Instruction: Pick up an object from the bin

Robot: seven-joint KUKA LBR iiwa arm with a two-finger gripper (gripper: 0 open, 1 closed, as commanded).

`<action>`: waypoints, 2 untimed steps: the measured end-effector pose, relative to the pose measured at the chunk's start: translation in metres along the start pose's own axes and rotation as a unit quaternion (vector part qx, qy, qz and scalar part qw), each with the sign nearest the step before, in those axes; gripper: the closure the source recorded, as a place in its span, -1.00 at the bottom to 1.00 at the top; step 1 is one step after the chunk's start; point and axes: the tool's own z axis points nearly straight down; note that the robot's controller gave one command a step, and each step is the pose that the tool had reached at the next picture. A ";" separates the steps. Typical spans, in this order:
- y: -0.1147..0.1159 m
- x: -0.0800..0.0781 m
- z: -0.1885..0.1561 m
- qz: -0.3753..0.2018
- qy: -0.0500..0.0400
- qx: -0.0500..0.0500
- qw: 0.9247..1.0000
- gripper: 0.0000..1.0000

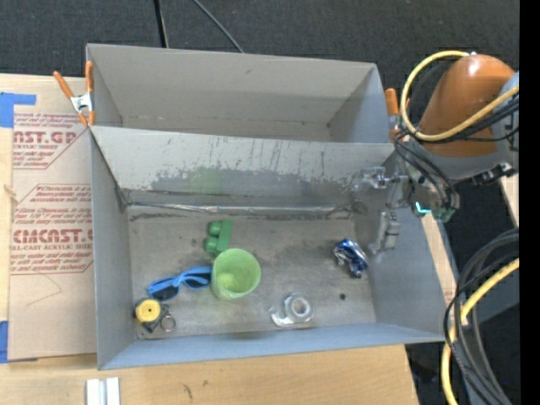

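The grey metal bin [253,99] holds a few loose things, all on its floor. In the left front corner lies a small yellow round disc [148,311] with a little metal ring [165,321] against it. Just beside them is what looks like a pair of blue plastic toy glasses [180,281].

Next comes a light-green plastic cup [235,274], upright, so its mouth faces the camera; nothing shows inside it. A small dark-green block [218,236] lies just behind it. Near the front wall sits a clear, silvery ring-shaped piece [293,310].

By the right wall lies a crumpled blue-and-white wrapper-like thing [350,256]. The gripper [387,233] is just beside it, up and to its right. I cannot tell whether the pincer is spread or pressed together.

That thing looks light, soft and probably slippery, so a pinch across its bunched middle seems safest.
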 end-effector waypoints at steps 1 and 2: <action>-0.017 0.049 0.108 -0.048 0.001 -0.001 0.999 -1.00; -0.017 0.046 0.103 -0.049 -0.003 0.000 0.999 1.00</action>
